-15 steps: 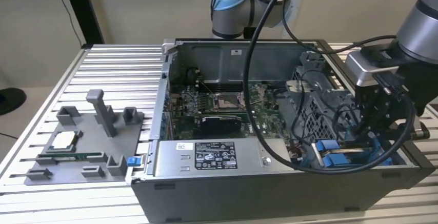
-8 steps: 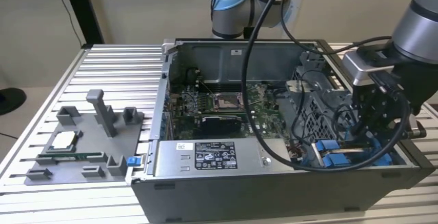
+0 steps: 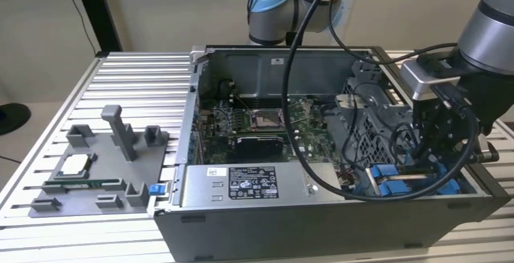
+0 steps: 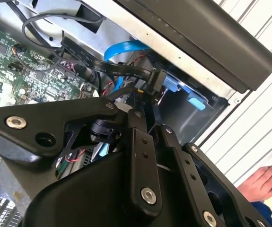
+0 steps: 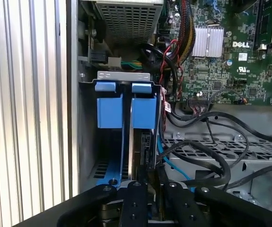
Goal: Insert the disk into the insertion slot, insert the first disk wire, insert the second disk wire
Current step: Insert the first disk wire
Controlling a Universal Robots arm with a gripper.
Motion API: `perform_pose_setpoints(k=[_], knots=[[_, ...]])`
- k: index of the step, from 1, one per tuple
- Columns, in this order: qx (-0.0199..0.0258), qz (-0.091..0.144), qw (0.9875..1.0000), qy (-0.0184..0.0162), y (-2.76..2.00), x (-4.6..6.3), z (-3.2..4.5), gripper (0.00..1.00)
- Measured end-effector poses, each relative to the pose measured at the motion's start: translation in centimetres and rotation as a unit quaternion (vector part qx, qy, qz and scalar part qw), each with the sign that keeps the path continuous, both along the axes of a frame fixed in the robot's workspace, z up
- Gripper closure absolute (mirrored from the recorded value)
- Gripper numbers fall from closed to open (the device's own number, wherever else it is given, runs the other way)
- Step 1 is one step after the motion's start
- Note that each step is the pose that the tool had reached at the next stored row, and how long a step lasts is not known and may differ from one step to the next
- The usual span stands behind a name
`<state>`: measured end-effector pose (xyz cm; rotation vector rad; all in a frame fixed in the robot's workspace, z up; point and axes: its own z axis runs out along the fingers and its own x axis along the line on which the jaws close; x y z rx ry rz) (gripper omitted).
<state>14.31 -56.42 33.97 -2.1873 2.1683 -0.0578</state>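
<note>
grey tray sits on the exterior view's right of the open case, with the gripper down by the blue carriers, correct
No. The grey tray sits on the exterior view's left of the case; the gripper is by the blue carriers.

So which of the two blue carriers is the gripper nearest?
The blue carrier on the motherboard side, beside the black cables; the gripper sits in line with it. The other carrier lies by the case's outer wall.

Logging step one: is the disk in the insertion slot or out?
In. In the first wrist view the disk sits down inside the insertion slot, its blue tab level with the slot's metal rim.
</note>
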Motion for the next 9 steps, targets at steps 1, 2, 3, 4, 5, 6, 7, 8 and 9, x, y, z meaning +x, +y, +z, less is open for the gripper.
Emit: perform_pose_setpoints(k=[1,2,3,4,5,6,7,8,9], knots=[[-0.0002,0.000,1.0000,0.0000,0.00,0.00,0.00,1.00],[-0.0003,0.000,1.0000,0.0000,0.00,0.00,0.00,1.00],[-0.0003,-0.001,1.0000,0.0000,0.00,0.00,-0.01,1.00],[-0.0004,-0.002,1.0000,0.0000,0.00,0.00,0.00,1.00],[-0.0004,-0.003,1.0000,0.0000,0.00,0.00,0.00,1.00],[-0.0004,-0.005,1.0000,0.0000,0.00,0.00,0.00,1.00],[-0.0004,-0.007,1.0000,0.0000,0.00,0.00,0.00,1.00],[-0.0004,-0.009,1.0000,0.0000,-0.01,0.00,0.00,1.00],[-0.0005,-0.011,0.9999,0.0001,-0.02,0.00,0.01,1.00]])
